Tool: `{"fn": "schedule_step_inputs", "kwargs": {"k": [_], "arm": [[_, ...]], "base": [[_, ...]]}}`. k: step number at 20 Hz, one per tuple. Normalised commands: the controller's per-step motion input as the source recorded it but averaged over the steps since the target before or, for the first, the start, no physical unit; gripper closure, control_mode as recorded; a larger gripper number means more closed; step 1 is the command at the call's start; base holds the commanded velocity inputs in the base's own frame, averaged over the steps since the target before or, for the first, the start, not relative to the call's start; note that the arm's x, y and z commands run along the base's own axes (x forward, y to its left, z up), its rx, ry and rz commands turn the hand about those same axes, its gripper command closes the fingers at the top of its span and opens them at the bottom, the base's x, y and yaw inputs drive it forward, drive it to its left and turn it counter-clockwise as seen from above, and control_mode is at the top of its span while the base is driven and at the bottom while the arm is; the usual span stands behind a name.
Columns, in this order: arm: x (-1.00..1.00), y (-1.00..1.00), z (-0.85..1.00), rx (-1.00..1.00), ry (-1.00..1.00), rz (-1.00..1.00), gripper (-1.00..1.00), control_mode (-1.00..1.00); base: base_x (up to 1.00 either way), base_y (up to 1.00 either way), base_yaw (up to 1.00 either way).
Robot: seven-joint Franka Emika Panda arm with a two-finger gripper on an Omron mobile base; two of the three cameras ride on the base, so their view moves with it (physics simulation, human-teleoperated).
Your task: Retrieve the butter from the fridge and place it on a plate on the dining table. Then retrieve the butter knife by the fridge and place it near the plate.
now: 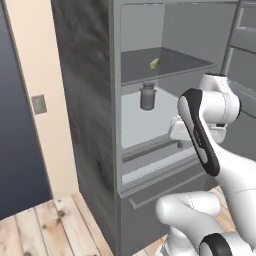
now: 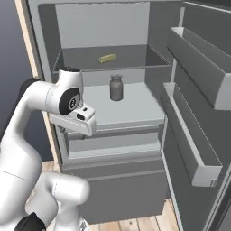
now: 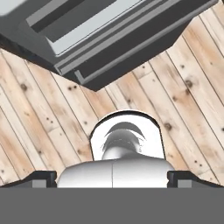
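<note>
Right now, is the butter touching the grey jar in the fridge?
Apart. The right base view shows the butter on the upper shelf and the grey jar standing on the shelf below, with the shelf edge between them.

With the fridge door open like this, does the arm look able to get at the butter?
Probably yes: the butter lies alone on the upper shelf of the open fridge, the grey jar sits a shelf lower, and nothing blocks the front.

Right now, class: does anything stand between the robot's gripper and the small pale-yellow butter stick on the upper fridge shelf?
Nothing visible does. The grey fridge stands open; the butter stick lies alone on its shelf, the grey lidded jar one shelf lower. The open gripper points floorward.
</note>
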Motion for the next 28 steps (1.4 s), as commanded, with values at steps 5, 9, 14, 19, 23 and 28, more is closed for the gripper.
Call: {"fn": "schedule_step_inputs", "kwargs": {"k": [5,9,14,19,23,28], "arm": [[0.00,0.00,0.00,0.00,0.00,0.00,-1.00,1.00],[0.00,0.00,0.00,0.00,0.00,0.00,-1.00,1.00],[0.00,0.00,0.00,0.00,0.00,0.00,-1.00,1.00],[0.00,0.00,0.00,0.00,0.00,0.00,-1.00,1.00],[0.00,0.00,0.00,0.00,0.00,0.00,-1.00,1.00],[0.00,0.00,0.00,0.00,0.00,0.00,-1.00,1.00]], "base": [[0.34,-0.47,0.25],[0.63,-0.16,0.03],[0.64,0.00,0.01],[0.40,-0.29,0.13],[0.30,-0.72,0.18],[0.22,-0.38,0.12]]}}
